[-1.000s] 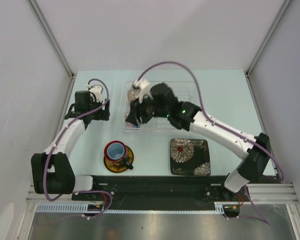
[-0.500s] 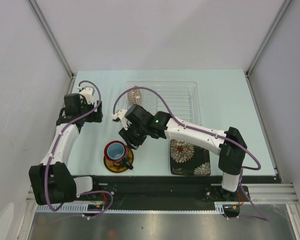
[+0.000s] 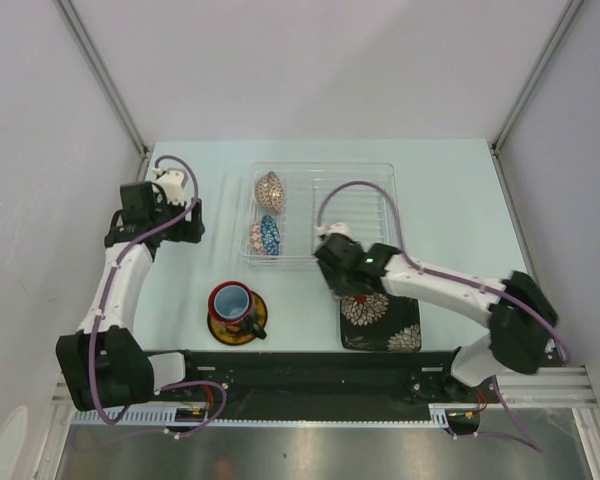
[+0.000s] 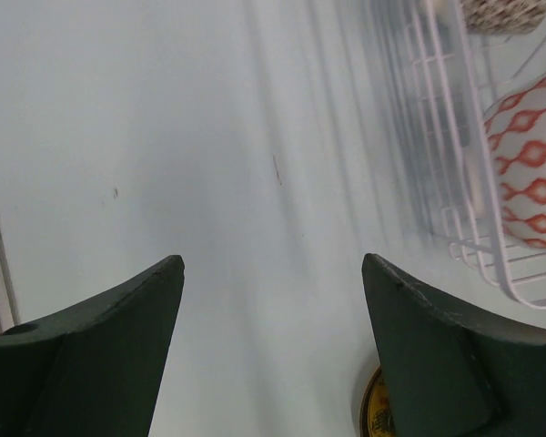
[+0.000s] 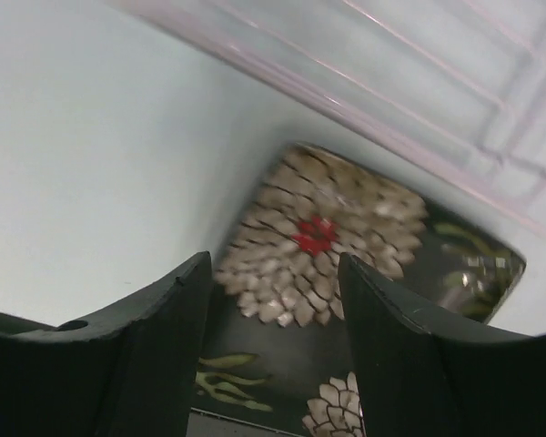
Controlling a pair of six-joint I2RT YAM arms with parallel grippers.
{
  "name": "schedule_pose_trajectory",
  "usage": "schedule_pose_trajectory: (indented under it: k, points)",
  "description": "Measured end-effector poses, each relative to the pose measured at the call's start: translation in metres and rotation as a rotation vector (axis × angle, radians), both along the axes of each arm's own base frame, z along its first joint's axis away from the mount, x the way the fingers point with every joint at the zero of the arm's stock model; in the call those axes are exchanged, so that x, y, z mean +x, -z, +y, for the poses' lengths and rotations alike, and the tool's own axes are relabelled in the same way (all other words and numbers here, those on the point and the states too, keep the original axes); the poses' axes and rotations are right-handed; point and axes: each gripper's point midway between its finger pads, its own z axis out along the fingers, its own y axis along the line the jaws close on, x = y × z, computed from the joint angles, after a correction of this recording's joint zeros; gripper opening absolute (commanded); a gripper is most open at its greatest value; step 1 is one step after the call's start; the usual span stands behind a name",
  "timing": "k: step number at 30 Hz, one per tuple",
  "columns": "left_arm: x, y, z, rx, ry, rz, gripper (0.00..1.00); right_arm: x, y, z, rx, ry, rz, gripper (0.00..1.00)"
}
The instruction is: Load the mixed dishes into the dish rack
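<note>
The dish rack (image 3: 355, 205) holds the beige netted bowl (image 3: 269, 190) and the small blue bowl (image 3: 266, 236), both on edge at its left end. The red mug (image 3: 230, 299) stands on the yellow saucer (image 3: 242, 323) on the table. The black square floral plate (image 3: 382, 315) lies flat at the front. My right gripper (image 3: 337, 280) is open and empty above the plate's far left corner; the plate (image 5: 346, 228) shows between its fingers. My left gripper (image 3: 185, 228) is open and empty over bare table left of the rack (image 4: 455, 137); the blue bowl's red-diamond outside (image 4: 532, 173) shows there.
The rack's clear tray edge (image 5: 391, 86) runs just beyond the plate. The saucer's rim (image 4: 373, 414) peeks by my left gripper's right finger. White walls close the table at the left, right and back. The rack's right half holds only bare wire prongs.
My right arm has left the rack's left end, swung right and a little forward, and now hovers over the black plate. The blue bowl stays in the rack. My left arm drew back slightly left.
</note>
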Motion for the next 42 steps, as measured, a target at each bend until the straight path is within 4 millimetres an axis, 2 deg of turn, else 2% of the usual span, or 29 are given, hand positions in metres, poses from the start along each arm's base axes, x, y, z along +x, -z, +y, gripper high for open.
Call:
schedule_pose_trajectory:
  k: [2, 4, 7, 9, 11, 14, 17, 22, 26, 30, 36, 42]
  points:
    - [0.006, -0.022, -0.004, -0.006, 0.032, -0.035, 0.84, -0.001, -0.001, -0.039, 0.062, 0.125, -0.001, 0.64]
    - [0.013, -0.049, -0.01, -0.012, 0.077, -0.087, 0.83, 0.002, -0.011, -0.071, 0.152, 0.254, -0.027, 0.66]
    - [0.018, -0.085, -0.024, -0.005, 0.151, -0.149, 0.83, 0.002, -0.025, -0.098, 0.262, 0.385, -0.072, 0.69]
    - [0.017, -0.103, -0.048, 0.01, 0.239, -0.177, 0.83, -0.002, -0.025, -0.111, 0.313, 0.452, -0.08, 0.7]
    - [0.01, -0.11, -0.084, 0.019, 0.359, -0.185, 0.83, -0.01, -0.014, -0.125, 0.335, 0.524, -0.061, 0.71]
    - [-0.014, -0.102, -0.139, 0.035, 0.541, -0.155, 0.82, -0.024, 0.008, -0.144, 0.342, 0.62, -0.017, 0.71]
    - [-0.037, -0.093, -0.178, 0.047, 0.672, -0.123, 0.81, -0.038, 0.025, -0.159, 0.353, 0.699, 0.023, 0.72]
    - [-0.062, -0.072, -0.226, 0.078, 0.822, -0.063, 0.82, -0.042, 0.019, -0.162, 0.432, 0.775, 0.021, 0.73]
    - [-0.079, -0.052, -0.256, 0.107, 0.916, -0.011, 0.81, -0.044, 0.016, -0.164, 0.462, 0.834, 0.018, 0.74]
    - [-0.092, -0.035, -0.272, 0.146, 0.978, 0.016, 0.81, -0.046, 0.026, -0.168, 0.435, 0.896, 0.037, 0.77]
    - [-0.113, 0.0, -0.28, 0.24, 1.069, 0.057, 0.81, -0.056, 0.063, -0.18, 0.386, 0.948, 0.066, 0.79]
    - [-0.124, 0.024, -0.284, 0.298, 1.122, 0.083, 0.81, -0.054, 0.076, -0.187, 0.409, 0.965, 0.031, 0.78]
